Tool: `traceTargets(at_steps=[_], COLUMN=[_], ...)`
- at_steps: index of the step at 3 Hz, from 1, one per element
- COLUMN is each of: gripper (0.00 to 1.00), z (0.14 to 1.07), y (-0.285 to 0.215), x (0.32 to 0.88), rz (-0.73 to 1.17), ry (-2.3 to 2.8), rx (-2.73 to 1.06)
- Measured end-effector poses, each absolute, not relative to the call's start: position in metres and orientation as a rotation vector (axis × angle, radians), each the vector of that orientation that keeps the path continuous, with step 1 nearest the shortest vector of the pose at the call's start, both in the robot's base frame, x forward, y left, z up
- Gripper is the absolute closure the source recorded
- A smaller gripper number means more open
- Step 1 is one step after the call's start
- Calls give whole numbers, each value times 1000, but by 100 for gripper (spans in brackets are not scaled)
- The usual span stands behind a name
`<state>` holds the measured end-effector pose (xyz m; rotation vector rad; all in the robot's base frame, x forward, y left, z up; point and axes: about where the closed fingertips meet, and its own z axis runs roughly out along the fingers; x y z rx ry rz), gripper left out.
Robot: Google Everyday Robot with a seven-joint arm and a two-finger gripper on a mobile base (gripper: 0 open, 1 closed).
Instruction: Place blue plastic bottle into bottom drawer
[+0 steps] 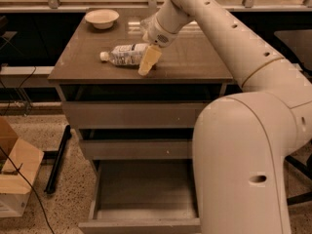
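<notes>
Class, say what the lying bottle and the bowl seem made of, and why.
Blue plastic bottle: clear glossy plastic, see-through beside its printed label. Bowl: matte off-white, perhaps paper or ceramic; unclear. The pincer is at the bottle's base end.
</notes>
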<state>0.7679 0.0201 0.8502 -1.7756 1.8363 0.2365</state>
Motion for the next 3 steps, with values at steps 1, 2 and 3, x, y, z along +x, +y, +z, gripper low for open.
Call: traceTargets(at_steps=[1, 2, 3], gripper=[49, 72, 96], z=[842, 842, 855], y=[22, 22, 21], x=[767, 767, 752], rz=[230, 230, 206], ry=[1837, 1837, 1807], rx=[-1811, -1811, -1804])
